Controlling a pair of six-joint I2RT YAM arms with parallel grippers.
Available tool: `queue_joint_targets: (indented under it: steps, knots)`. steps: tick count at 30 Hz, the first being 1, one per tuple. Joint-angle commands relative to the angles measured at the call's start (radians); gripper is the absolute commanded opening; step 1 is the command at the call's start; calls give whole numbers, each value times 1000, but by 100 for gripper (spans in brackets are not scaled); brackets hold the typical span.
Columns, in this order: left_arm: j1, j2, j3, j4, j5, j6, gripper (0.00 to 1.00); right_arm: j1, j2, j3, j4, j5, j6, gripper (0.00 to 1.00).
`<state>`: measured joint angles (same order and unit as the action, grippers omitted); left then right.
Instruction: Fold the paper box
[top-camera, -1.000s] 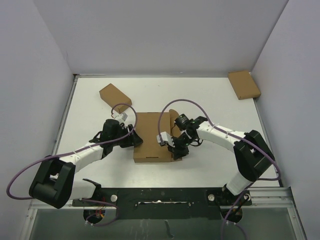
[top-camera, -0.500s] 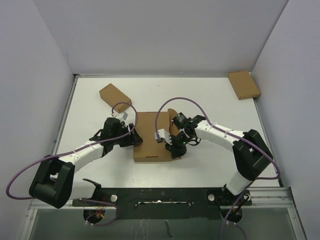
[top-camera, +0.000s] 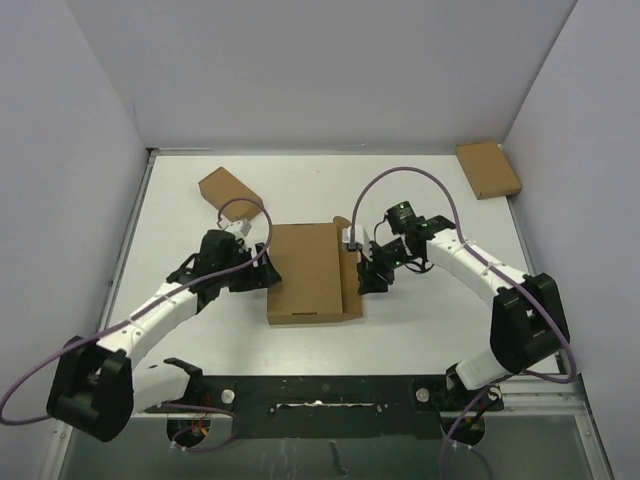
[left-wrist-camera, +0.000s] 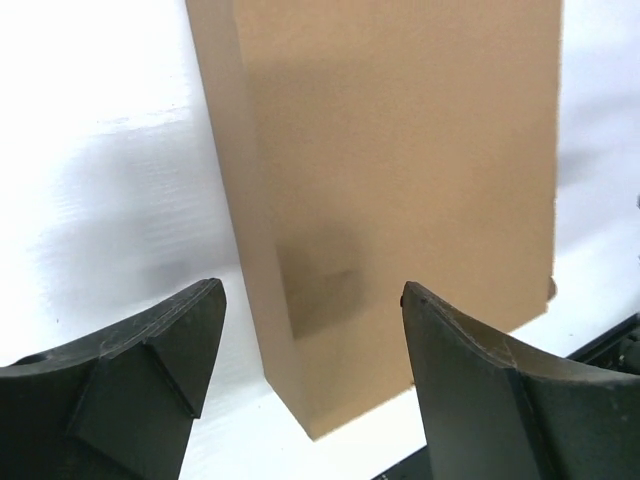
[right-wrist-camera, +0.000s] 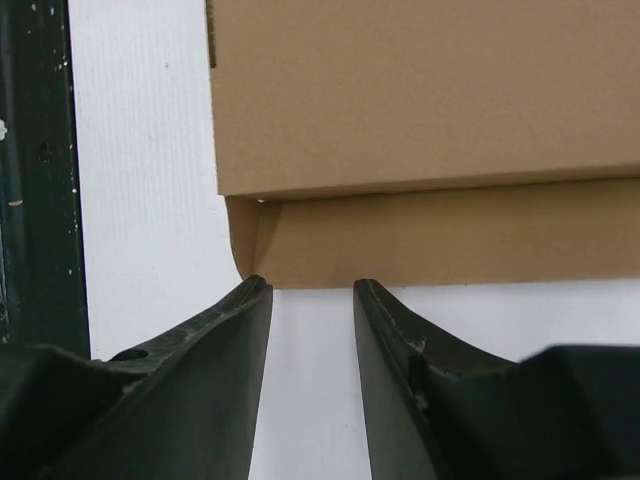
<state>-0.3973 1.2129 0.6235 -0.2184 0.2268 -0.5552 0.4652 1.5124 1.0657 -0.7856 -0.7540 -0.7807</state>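
Paper box (top-camera: 305, 272) flat on counter (top-camera: 420, 200); arms angle inward, left tool (left-wrist-camera: 310, 290) and right tool (right-wrist-camera: 311, 285) flanking it, both apart, empty.

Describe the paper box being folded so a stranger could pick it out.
On the white table, look at the middle, between the left gripper and right gripper. The paper box lies there, the largest cardboard piece, with a flap along its right edge; the back-left box and the back-right box are clearly smaller.
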Motion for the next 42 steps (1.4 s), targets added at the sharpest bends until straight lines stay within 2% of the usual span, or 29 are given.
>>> queue_joint_targets:
  steps: [1,3,5,6,8,11,15,18,25,28,33,42]
  knots:
    - [2,-153,38,-58,-19,-15,68,-100,-42,46,75,-90,51,37]
    - [0,-214,21,-93,-3,-48,61,-150,-34,58,148,-84,94,21]
    - [-5,-271,-2,-138,23,-73,45,-179,12,90,215,-59,127,8]
    - [-8,-306,-17,-161,45,-85,33,-189,49,132,227,-60,117,1]
    - [-20,-351,-44,-198,79,-116,21,-195,142,224,226,-50,96,0]
    - [-60,-396,-75,-244,123,-159,11,-193,290,379,217,-44,92,0]
    - [-182,-426,-100,-297,95,-206,9,-167,451,558,227,-4,103,0]
    - [-263,-405,-153,-241,75,-258,10,-141,557,684,189,38,91,0]
    - [-282,-248,-184,-129,-9,-258,14,-122,702,862,160,95,76,0]
    - [-275,-200,-166,-95,-72,-240,16,-106,728,871,145,87,21,0]
    - [-225,-131,-141,-54,-85,-206,17,-68,740,860,95,47,-48,0]
    - [-131,-85,-114,-22,-86,-146,18,-82,613,683,61,26,-109,0]
